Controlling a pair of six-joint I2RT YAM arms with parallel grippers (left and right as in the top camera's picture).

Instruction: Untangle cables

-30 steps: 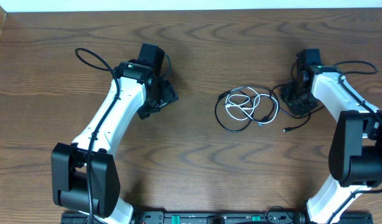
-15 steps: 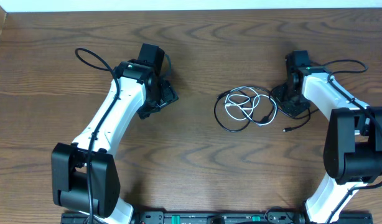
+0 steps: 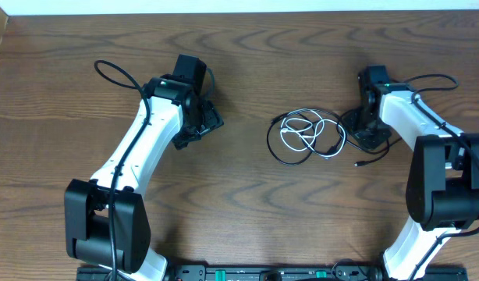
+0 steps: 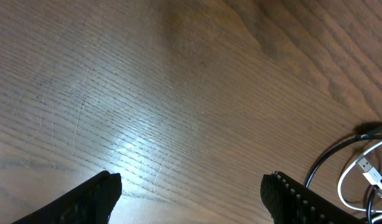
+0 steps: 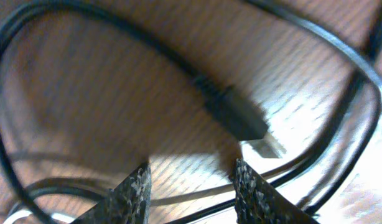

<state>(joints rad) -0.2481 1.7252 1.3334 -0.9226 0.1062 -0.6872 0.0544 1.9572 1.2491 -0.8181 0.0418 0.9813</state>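
The cables lie in a loose tangle right of the table's centre. A white cable (image 3: 299,137) is coiled inside a black cable's loop (image 3: 277,153). A second black cable (image 3: 347,119) curls under my right gripper (image 3: 368,136), and one small plug (image 3: 360,164) lies just below it. In the right wrist view the right gripper (image 5: 191,196) hangs low over the wood, jaws apart. Thin black strands (image 5: 197,198) cross the gap between the jaws, and a black plug (image 5: 237,118) lies just ahead. My left gripper (image 3: 200,127) stands wide open over bare wood (image 4: 191,202). The cables (image 4: 365,171) show at its right edge.
Thicker black arm cables (image 3: 115,74) (image 3: 438,82) loop beside the left arm and the right arm. The white wall edge (image 3: 239,6) bounds the table at the back. The arm bases (image 3: 107,226) stand at the front corners.
My right gripper has shifted a little to the left toward the tangle, and the cable loops nudged slightly left with it. The left arm has not moved.
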